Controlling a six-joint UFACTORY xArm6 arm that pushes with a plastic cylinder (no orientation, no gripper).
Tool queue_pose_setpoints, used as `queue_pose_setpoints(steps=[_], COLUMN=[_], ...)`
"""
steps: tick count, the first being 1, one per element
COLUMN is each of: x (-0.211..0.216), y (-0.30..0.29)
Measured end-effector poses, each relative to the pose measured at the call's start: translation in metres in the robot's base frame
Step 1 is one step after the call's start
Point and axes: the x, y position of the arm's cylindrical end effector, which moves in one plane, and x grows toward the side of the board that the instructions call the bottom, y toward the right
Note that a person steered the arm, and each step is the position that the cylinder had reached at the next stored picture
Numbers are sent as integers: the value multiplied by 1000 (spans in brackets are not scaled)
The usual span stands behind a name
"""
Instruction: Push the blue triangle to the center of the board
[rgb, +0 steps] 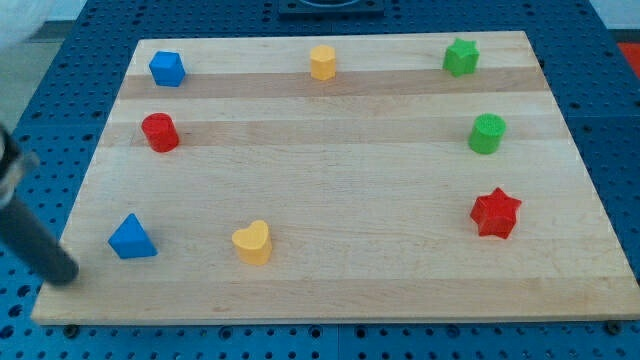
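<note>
Blue triangle (132, 238) sits near the board's (330, 285) bottom-left corner. My tip (66, 277) — a bare rod with no pincer to open or close — waits just beside it, down-left, so the middle lies up-right, past the block.

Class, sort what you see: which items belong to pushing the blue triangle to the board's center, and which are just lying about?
Belongs to the job:
blue triangle
my tip, left of the triangle
board

Lying about:
blue cube
red cylinder
yellow heart
yellow block
green star
green cylinder
red star
</note>
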Motion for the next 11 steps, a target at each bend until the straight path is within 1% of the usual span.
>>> queue_pose_setpoints(steps=[1,2,3,5,6,7,8,9,10,11], x=[8,-17,-38,-47,-73,-92,-75,-40,-47,-101], y=[19,38,44,56,81,89,85,71,61,57])
